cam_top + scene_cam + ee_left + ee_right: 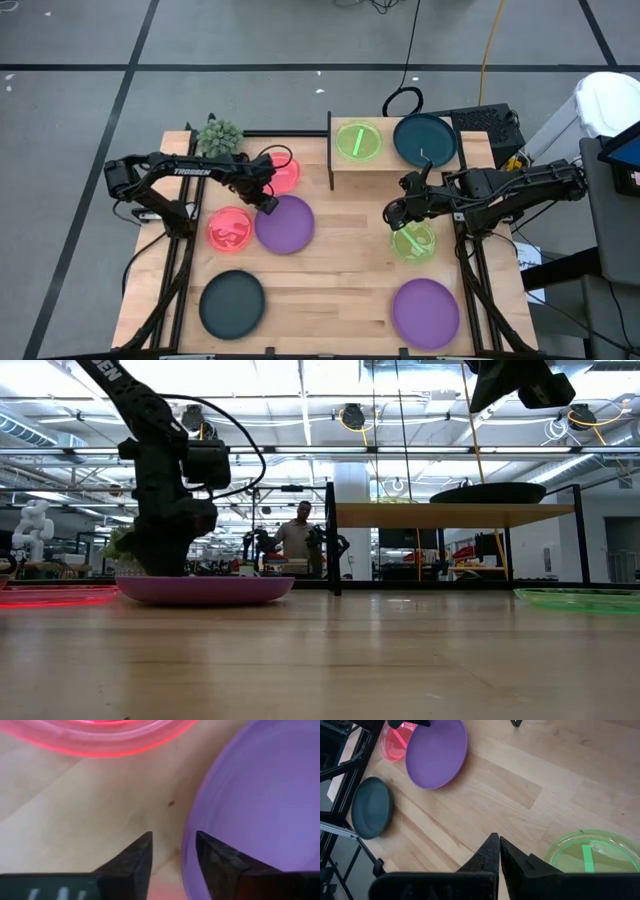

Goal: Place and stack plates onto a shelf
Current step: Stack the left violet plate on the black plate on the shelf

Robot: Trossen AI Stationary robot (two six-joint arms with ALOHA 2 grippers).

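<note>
1. Purple plate [260,805] is lying right against the left gripper [172,852], whose fingers are standing apart, straddling its rim.
2. Right gripper [496,851] is hanging closed, empty, above the green plate [590,852].
3. Closing shallow is risking a slip before the shelf [400,165].

1. The shelf [392,165] carries one green plate [357,140] and one dark teal plate [425,139].
2. On the table lie two purple plates [284,223] [425,313], two pink plates [230,230] [285,174], another green plate [414,242] and another teal plate [232,305].

Spiky green plant [219,136] at table's [340,250] corner.
</note>
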